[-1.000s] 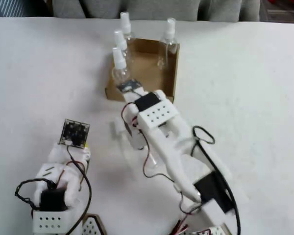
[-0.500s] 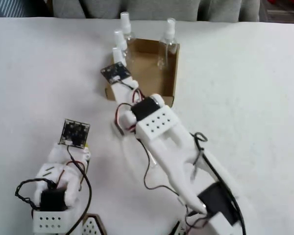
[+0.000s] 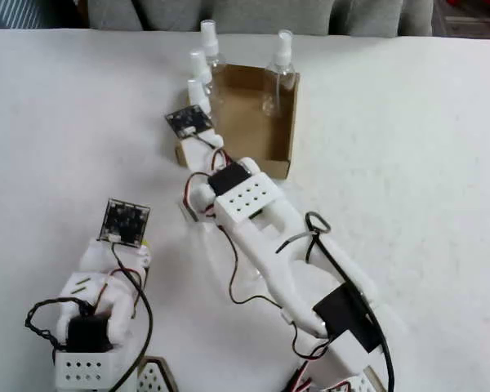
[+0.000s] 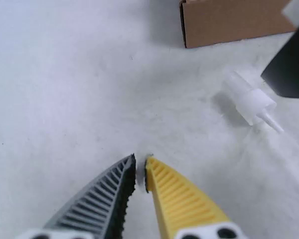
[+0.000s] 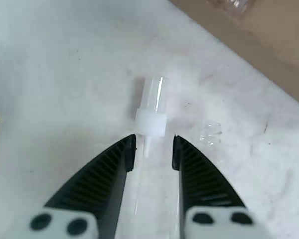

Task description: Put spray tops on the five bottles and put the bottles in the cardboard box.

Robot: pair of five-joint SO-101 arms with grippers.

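The cardboard box stands at the table's far middle. Three clear bottles with white spray tops stand along its left wall, and one more bottle is in the far right corner. A loose spray top lies on the table by the box's near left corner, its thin tube pointing between my right gripper's black fingers, which stand open just short of it. My left gripper, grey and yellow, is shut low over bare table, with the same spray top lying beyond it.
The neck of a clear bottle lying on the table is beside the loose spray top. My right arm stretches from the near right edge to the box's corner. My left arm sits at the near left. Open table lies left and right of the box.
My right arm's wrist has swung left and farther away, to the box's near left corner. The left arm has not moved.
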